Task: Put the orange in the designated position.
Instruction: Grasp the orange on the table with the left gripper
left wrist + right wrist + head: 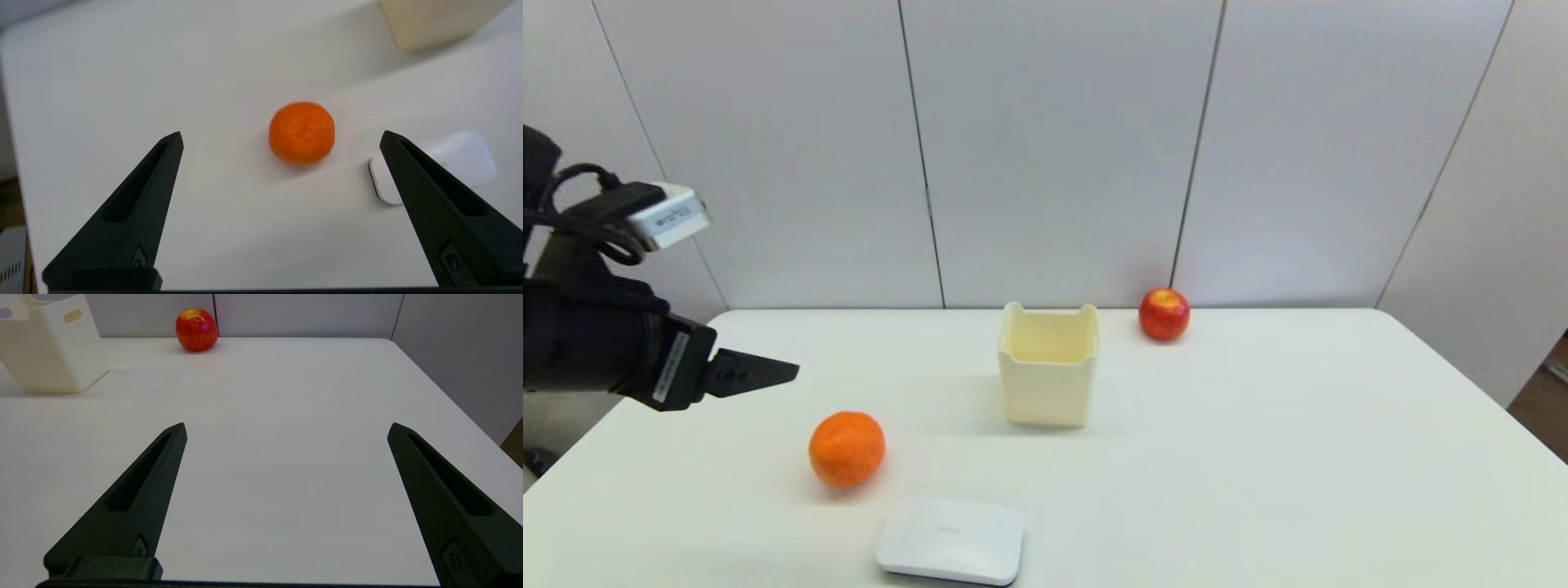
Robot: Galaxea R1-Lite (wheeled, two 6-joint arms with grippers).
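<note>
Hovering above the table's (1258,457) left edge: left gripper (282,139), fingers (139,204) spread wide, nothing between them, tips aimed toward the orange (846,448) but well apart from it. Seen in the left wrist view as two black wedges flanking the orange (302,133) from a distance, with bare tabletop between.

Sitting on the table at front left: the orange, upright, dimpled, touching nothing. Lying just beside it, toward the front centre: a flat white pad (951,541) with rounded corners, close to the fruit but not in contact; partly hidden behind one finger in the left wrist view (461,159).

Standing near the table's middle, behind and to the right of the orange: cream box (1048,365), open-topped, with cut-out handles at the rim, seemingly empty as far as its inside shows. Resting farther back, to the box's right, near the wall: apple (1164,314), red and yellow, apart from the box.

Parked out of the head view: right gripper (286,428), fingers wide apart over bare table on the right side, holding nothing, box (49,347) and apple (196,329) far ahead of it.
</note>
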